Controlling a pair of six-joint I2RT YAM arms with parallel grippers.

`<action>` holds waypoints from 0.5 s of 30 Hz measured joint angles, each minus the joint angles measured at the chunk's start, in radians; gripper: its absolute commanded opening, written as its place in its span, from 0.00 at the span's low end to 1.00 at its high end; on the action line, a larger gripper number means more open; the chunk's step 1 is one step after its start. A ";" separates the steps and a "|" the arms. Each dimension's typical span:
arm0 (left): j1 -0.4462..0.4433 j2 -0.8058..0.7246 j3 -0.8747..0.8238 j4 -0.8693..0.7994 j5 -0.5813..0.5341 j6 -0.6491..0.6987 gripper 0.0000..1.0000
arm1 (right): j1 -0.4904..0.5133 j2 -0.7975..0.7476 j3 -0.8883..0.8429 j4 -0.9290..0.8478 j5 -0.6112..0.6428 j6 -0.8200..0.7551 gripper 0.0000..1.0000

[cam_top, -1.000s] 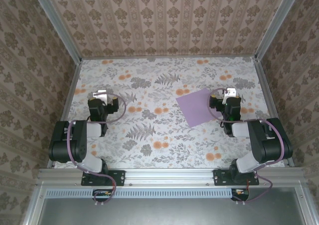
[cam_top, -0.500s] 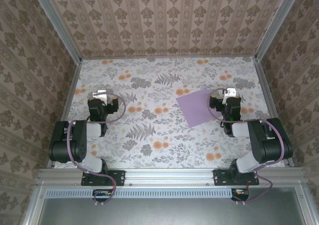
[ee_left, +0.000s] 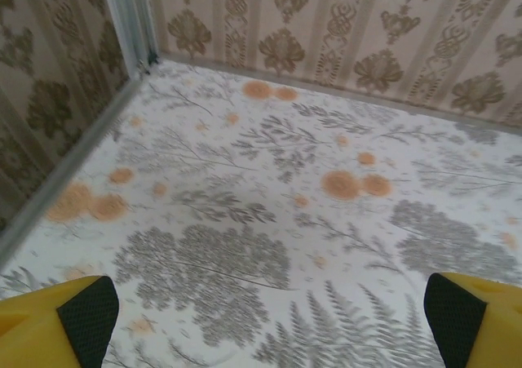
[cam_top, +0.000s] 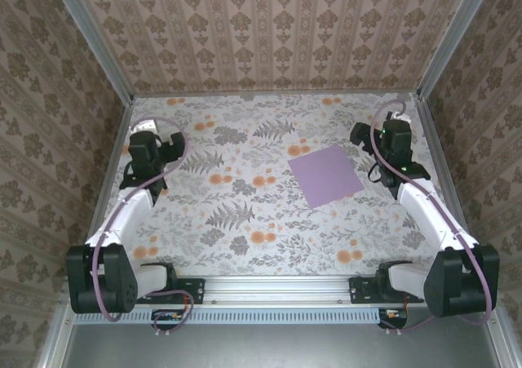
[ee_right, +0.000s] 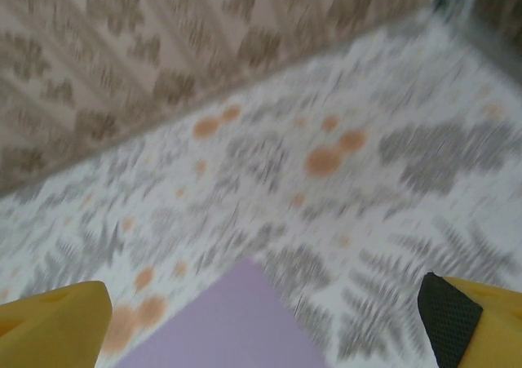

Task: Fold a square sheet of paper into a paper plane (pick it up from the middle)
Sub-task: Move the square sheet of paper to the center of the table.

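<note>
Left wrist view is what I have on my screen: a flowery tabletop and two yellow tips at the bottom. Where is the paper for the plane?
Observer: The square sheet of paper lies flat on the table, right of the middle, as the top view shows.
Operator: Has it been folded at all?
Observer: No. It is a plain lavender square, with no crease that I can make out.
Operator: Is anything holding it?
Observer: No. The right end effector is open and empty, near the sheet's far right side, with one corner of the paper in its own camera.
</note>
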State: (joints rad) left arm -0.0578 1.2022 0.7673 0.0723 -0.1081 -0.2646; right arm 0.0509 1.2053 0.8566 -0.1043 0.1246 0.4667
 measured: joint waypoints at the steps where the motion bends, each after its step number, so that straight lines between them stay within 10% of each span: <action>1: -0.001 -0.002 0.026 -0.051 0.027 -0.030 1.00 | 0.009 0.015 0.000 -0.038 -0.044 0.031 1.00; 15: -0.077 0.013 0.045 -0.306 0.346 -0.162 1.00 | 0.241 0.341 0.023 -0.149 -0.320 0.220 0.93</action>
State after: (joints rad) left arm -0.1349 1.2148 0.8120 -0.2333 0.2375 -0.4267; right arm 0.2924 1.5467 0.8795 -0.2535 -0.1955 0.6872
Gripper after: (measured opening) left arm 0.999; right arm 0.944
